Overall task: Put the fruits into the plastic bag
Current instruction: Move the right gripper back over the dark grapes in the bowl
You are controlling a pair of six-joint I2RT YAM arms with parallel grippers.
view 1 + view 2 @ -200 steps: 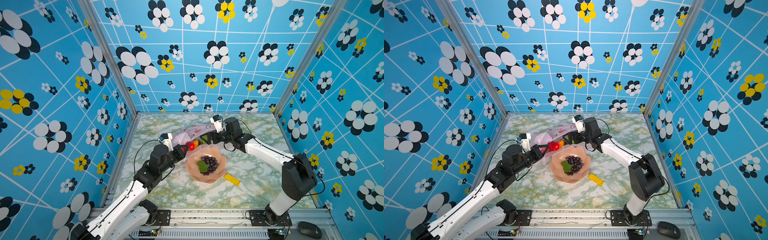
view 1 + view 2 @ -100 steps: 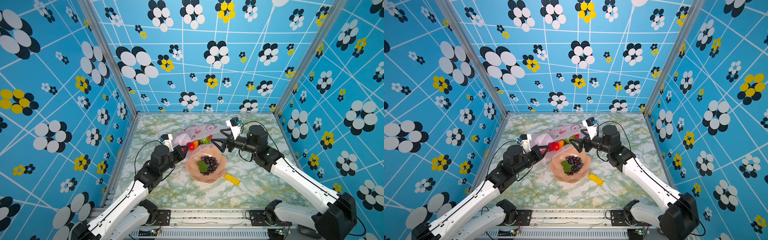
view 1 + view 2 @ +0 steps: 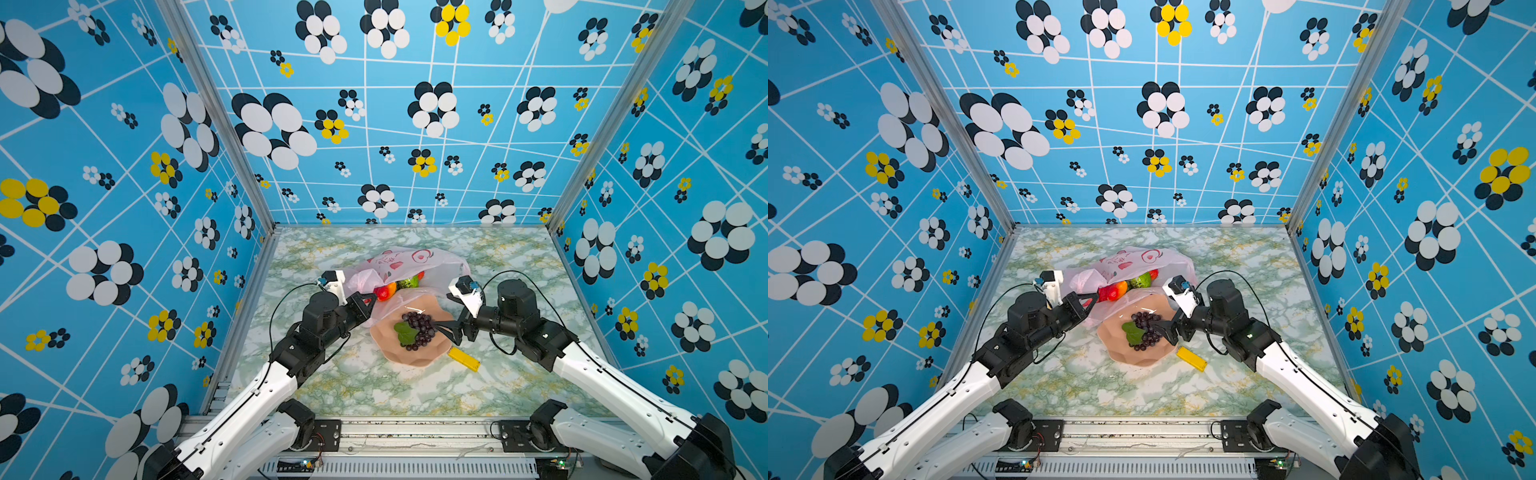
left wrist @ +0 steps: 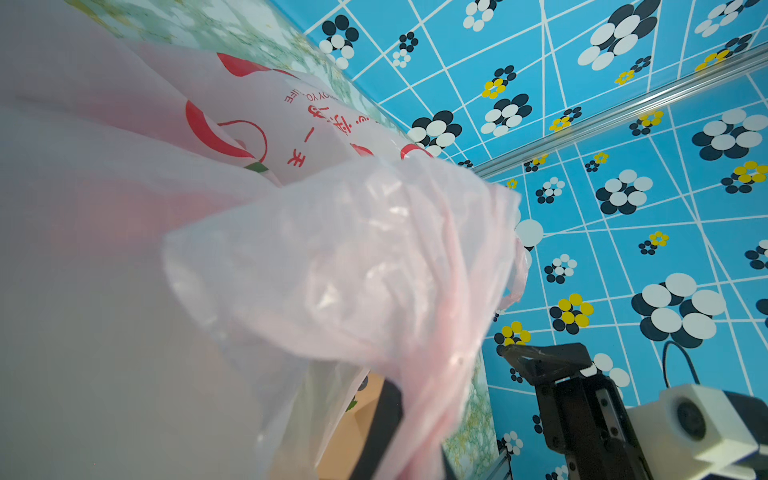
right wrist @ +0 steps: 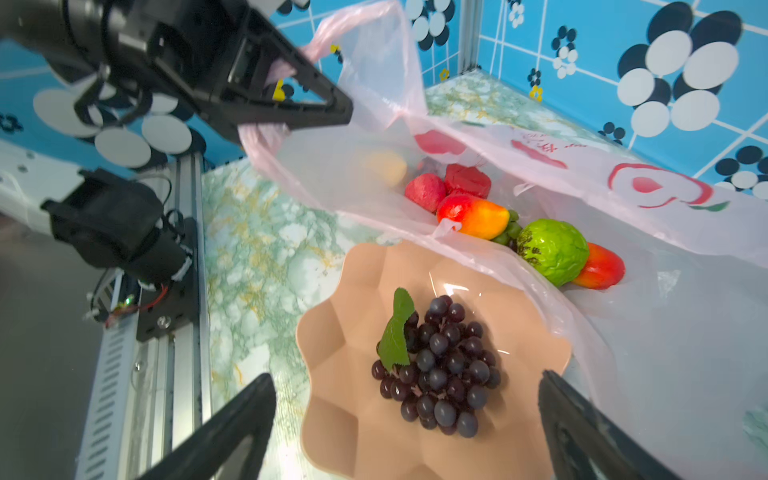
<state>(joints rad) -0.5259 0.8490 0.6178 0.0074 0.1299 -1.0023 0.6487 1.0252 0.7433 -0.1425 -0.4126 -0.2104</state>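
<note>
The big pink plastic bag lies on the table, and the left gripper is pinched tight on its handle. The pink plate sits just in front of the bag, with the right gripper wide open and empty over it. Purple grapes lie on the plate, and a green fruit, a red-yellow mango and a strawberry lie inside the bag.

You have the bag on the table, behind the plate, its near edge draped over the plate's far rim. Grapes lie on the plate. Other fruits lie in the bag's mouth. Block lies just right of the plate.
</note>
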